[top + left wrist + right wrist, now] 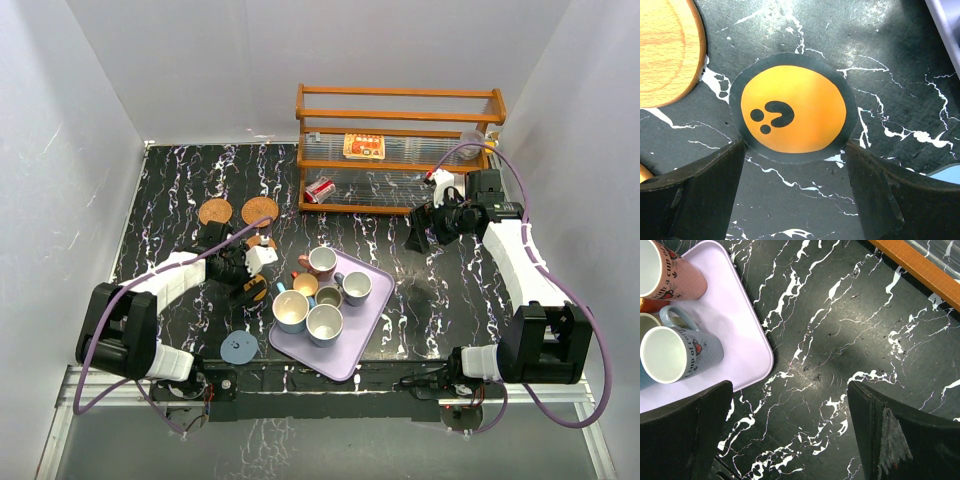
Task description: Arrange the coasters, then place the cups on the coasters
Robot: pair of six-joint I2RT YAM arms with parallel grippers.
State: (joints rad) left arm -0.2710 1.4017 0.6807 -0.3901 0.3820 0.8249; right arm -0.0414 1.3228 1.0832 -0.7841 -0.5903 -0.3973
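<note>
Coaster (792,107), orange with black dots, lies flat between the wide-spread fingertips of the left gripper (795,146), likely for shifting into line; whether they pinch its rim I cannot tell. Right gripper (790,390) gapes wide and empty; cups (670,355) wait on the tray (735,315), left of its fingers, probably till coasters are set.

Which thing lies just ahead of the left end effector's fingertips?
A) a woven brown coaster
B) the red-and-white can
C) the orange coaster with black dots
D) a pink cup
C: the left wrist view shows the dotted orange coaster before the left end effector.
</note>
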